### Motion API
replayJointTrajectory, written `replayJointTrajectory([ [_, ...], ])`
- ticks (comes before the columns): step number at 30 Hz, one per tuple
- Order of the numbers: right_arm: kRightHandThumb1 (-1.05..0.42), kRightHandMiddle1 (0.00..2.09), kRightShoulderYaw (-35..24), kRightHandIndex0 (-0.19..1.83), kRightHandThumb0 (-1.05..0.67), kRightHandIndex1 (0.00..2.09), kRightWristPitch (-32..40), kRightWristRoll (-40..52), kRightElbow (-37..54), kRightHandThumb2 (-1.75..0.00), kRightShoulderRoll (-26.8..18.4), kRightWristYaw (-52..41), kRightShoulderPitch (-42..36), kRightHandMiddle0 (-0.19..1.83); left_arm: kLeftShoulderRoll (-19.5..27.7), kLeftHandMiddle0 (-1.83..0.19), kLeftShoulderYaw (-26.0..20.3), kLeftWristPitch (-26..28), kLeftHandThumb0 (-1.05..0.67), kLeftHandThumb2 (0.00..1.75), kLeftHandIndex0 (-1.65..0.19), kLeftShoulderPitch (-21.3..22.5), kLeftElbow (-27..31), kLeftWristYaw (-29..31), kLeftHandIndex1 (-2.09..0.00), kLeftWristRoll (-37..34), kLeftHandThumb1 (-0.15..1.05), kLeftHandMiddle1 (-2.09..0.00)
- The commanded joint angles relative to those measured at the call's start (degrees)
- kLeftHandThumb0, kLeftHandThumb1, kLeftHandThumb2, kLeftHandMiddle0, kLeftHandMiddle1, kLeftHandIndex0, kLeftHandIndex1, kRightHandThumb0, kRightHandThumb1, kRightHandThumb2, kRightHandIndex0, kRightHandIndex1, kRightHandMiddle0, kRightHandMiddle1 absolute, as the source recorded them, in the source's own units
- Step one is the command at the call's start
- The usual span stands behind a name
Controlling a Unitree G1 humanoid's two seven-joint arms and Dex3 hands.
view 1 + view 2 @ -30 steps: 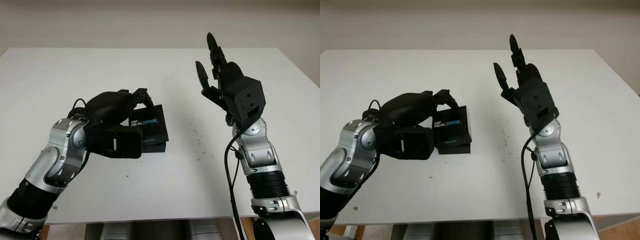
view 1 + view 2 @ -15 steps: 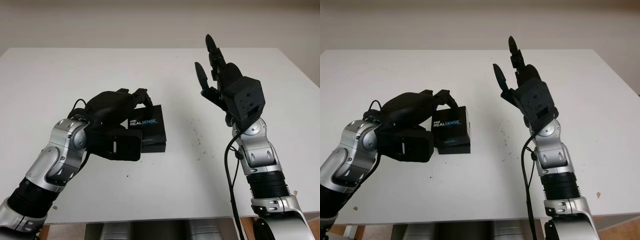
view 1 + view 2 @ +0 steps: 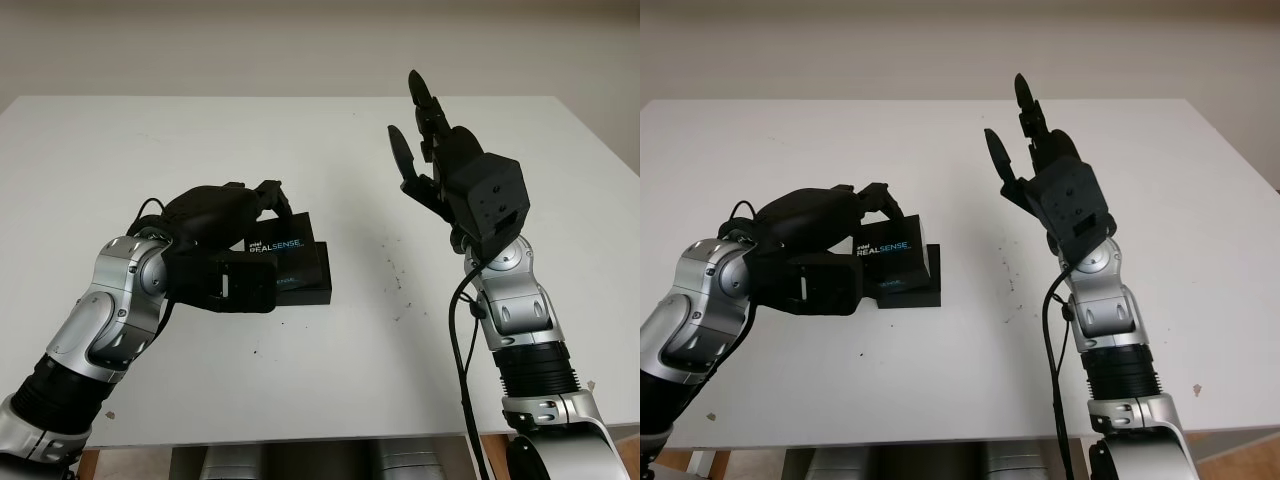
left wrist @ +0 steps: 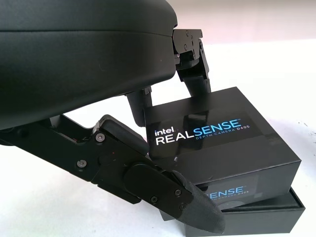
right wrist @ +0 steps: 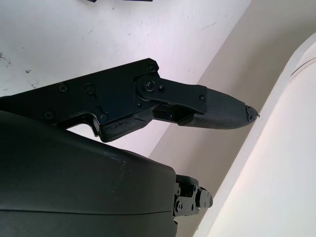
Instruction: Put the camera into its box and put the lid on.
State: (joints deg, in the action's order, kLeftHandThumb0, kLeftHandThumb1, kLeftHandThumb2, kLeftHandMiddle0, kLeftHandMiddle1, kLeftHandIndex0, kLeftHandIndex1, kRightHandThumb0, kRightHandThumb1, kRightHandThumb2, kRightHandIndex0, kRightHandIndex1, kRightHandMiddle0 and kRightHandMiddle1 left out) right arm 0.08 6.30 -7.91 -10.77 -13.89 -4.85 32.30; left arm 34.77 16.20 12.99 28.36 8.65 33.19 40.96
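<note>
Lid (image 3: 283, 249) in clamped left hand (image 3: 225, 215), now shifted sideways off box (image 3: 305, 290); right hand (image 3: 430, 150) empty, aloft.

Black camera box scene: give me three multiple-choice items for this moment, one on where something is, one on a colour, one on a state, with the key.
1. Where is the right robot hand?
A. Raised above the white table, holding nothing
B. Flat on the box lid
C. Under the table

2. What colour is "REAL" in the lettering on the black cardboard lid?
A. Red
B. White
C. Yellow

3. How does the lid sit on the black box base?
A. Fully closed and flush
B. Lying apart on the table
C. Offset, with a corner of the base exposed

Key: 1 A, the head views show it lifted over the white table, open. 2 B, the left wrist view shows white letters beside blue ones. 3 C, the left robot hand grips the lid, and the base juts out beneath it.
</note>
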Motion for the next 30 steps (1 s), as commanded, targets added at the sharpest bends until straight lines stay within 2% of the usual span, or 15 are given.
replayJointTrajectory([
  [1, -1.05, 0.04, -0.19, -0.11, -0.73, 0.04, -0.86, 0.25, -0.10, -0.63, -0.34, -0.25, 0.19, -0.09, 0.76, -0.30, -1.14, -0.07, -0.24, 0.05, -0.18, 0.57, 0.63, 0.11, -1.71, -0.01, 1.01, -1.85],
  [5, -1.05, 0.04, -0.25, -0.10, -0.73, 0.05, -0.91, 0.28, -0.21, -0.63, -0.32, -0.46, 0.22, -0.09, 0.99, -0.32, -1.10, 0.01, -0.24, 0.06, -0.19, 0.41, 0.63, 0.27, -1.64, 0.31, 1.01, -1.77],
  [20, -1.05, 0.05, -0.05, -0.09, -0.74, 0.05, 0.06, -0.41, 0.87, -0.62, -0.27, 0.00, -0.21, -0.08, -0.23, -0.29, -0.57, -0.60, -0.25, 0.05, -0.18, 0.62, 0.31, -0.44, -1.67, 0.29, 1.01, -1.93],
  [30, -1.05, 0.05, -0.11, -0.09, -0.74, 0.05, 0.31, -0.64, 1.49, -0.62, -0.18, 0.36, -0.56, -0.08, -1.62, -0.31, -0.58, -1.65, -0.22, 0.06, -0.17, 1.11, -0.41, -1.08, -1.71, -0.41, 1.02, -1.90],
])
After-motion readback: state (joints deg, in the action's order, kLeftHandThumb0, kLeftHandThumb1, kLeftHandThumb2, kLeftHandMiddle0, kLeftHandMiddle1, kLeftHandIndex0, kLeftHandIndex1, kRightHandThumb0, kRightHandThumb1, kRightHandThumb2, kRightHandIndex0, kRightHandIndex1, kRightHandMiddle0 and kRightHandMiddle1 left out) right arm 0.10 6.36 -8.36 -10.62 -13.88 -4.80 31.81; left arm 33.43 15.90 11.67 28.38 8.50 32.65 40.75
